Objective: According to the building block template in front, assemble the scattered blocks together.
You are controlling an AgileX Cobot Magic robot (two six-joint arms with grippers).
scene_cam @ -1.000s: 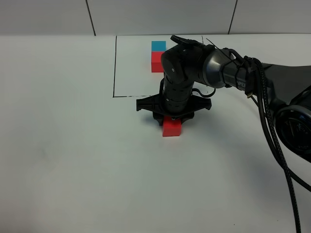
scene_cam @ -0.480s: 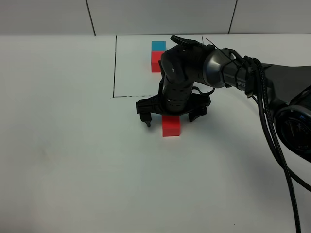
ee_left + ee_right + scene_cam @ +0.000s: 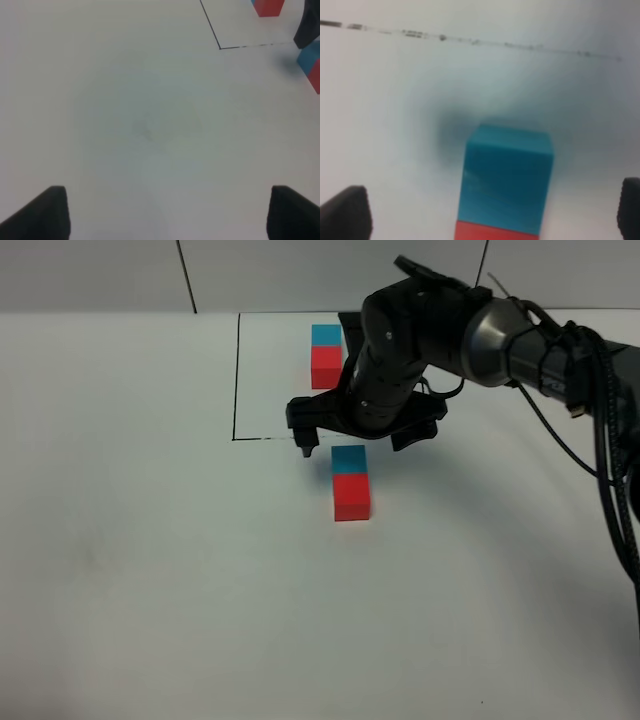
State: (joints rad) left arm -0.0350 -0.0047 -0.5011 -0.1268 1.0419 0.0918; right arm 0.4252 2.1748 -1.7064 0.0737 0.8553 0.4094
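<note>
The building block template, a cyan cube (image 3: pixel 326 335) joined to a red cube (image 3: pixel 325 367), lies inside a thin black outline (image 3: pixel 236 380) at the back. In front of that outline the scattered blocks sit together on the table, the cyan block (image 3: pixel 349 459) touching the far side of the red block (image 3: pixel 352 497). My right gripper (image 3: pixel 358 440) hovers open just above the cyan block (image 3: pixel 509 175), its fingers wide on either side and holding nothing. My left gripper (image 3: pixel 170 215) is open over bare table, well left of the blocks (image 3: pixel 311 62).
The white table runs to a grey tiled wall at the back. The right arm's black cable (image 3: pixel 590 490) trails down the right side. The outline's front line (image 3: pixel 470 40) passes just beyond the cyan block.
The right gripper has opened, let go of the cyan block and lifted up and back. The cyan block now shows, resting against the red one. The left gripper has not moved.
</note>
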